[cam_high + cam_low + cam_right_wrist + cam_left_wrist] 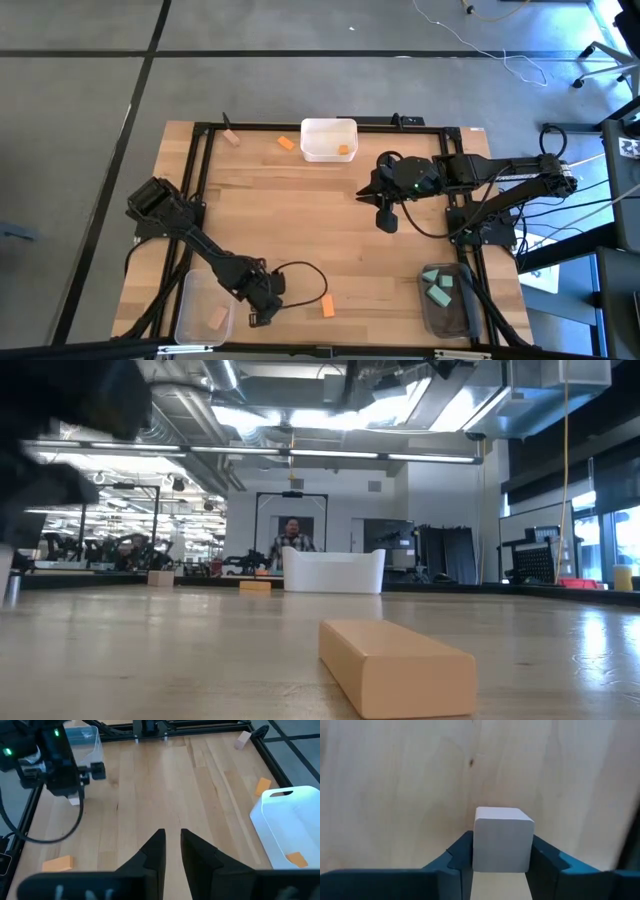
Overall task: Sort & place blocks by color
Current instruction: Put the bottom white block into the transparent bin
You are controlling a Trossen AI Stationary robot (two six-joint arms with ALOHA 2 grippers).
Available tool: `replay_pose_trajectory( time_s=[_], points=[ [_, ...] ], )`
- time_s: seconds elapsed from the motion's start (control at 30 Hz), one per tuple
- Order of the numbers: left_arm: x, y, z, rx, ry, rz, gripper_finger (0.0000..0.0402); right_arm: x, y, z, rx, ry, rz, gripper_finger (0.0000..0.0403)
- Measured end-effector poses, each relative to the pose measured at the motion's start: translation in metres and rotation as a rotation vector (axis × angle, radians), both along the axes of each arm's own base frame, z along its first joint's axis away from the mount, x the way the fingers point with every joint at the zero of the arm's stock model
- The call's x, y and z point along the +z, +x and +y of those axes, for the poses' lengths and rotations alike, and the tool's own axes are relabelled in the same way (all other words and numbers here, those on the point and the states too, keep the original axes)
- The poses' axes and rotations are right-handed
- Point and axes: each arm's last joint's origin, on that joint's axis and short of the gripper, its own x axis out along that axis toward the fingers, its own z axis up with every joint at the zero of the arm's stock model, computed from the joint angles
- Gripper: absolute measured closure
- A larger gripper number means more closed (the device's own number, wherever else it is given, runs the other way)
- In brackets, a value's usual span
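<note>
My left gripper (500, 865) clamped a pale block (501, 839) beside the clear bin (190, 300), ready to drop it there.

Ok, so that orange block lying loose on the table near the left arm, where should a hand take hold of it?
Probably from straight above, closing on the two long side faces of the orange block at mid-length. It is a low bar lying flat on the table with its top clear. The left hand already holds a pale cube.
</note>
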Motion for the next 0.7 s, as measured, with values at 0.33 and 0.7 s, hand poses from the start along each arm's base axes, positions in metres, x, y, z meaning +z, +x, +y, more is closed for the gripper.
replay_pose_trajectory(
  time_s=[0.33, 0.7],
  points=[
    [0.069, -0.032, 0.014, 0.224, -0.122, -0.058, 0.0277, 0.000, 0.000, 0.000, 0.001, -0.001, 0.000, 0.0343],
    [0.090, -0.116, -0.007, 0.370, -0.082, 0.137, 0.0277, 0.000, 0.000, 0.000, 0.002, -0.003, -0.001, 0.0343]
  ],
)
